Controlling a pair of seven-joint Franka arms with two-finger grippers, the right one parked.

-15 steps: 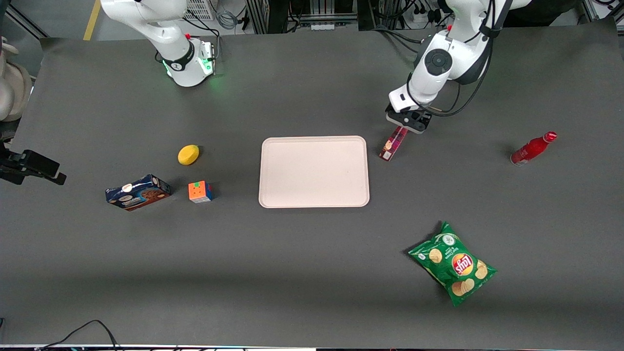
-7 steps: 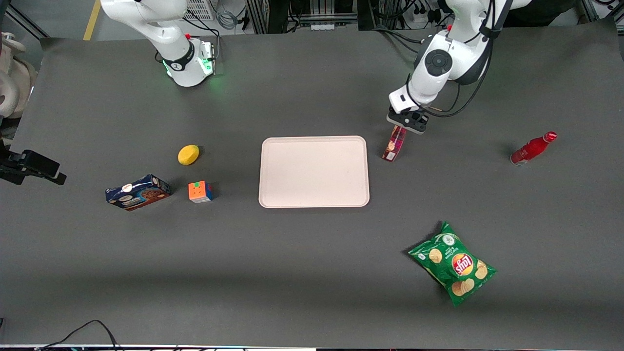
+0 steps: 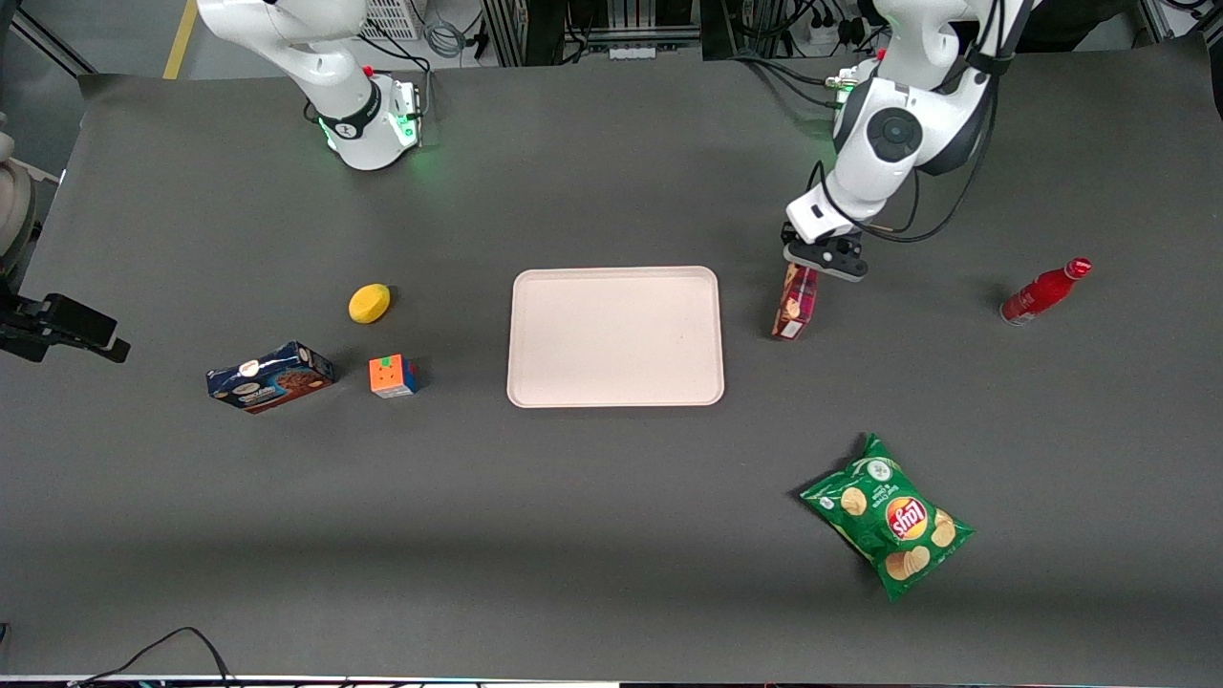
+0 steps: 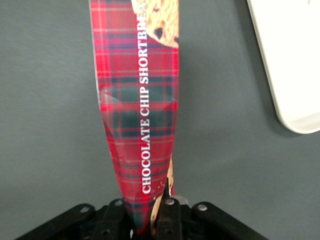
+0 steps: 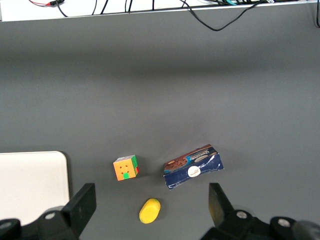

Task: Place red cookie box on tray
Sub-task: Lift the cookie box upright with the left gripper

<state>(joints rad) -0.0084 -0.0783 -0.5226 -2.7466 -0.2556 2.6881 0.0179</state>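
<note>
The red cookie box [image 3: 795, 303], dark-red tartan with cookie pictures, is held roughly level above the table, beside the tray [image 3: 614, 335] on the working arm's side. My gripper [image 3: 814, 267] is shut on the box's back end. In the left wrist view the box [image 4: 137, 110] runs away from the gripper [image 4: 145, 216], its end pinched and creased between the black fingers [image 4: 171, 215]; "CHOCOLATE CHIP SHORTBREAD" reads along it. A corner of the pale tray [image 4: 287, 60] shows beside it. The tray holds nothing.
A green chips bag [image 3: 887, 516] lies nearer the front camera than the box. A red bottle [image 3: 1043, 291] lies toward the working arm's end. A yellow lemon [image 3: 369, 303], a colour cube [image 3: 393, 376] and a blue cookie box [image 3: 270, 376] sit toward the parked arm's end.
The gripper has closed on the box, swung it to point more toward the front camera, and shifted a little toward the front camera and the working arm's end.
</note>
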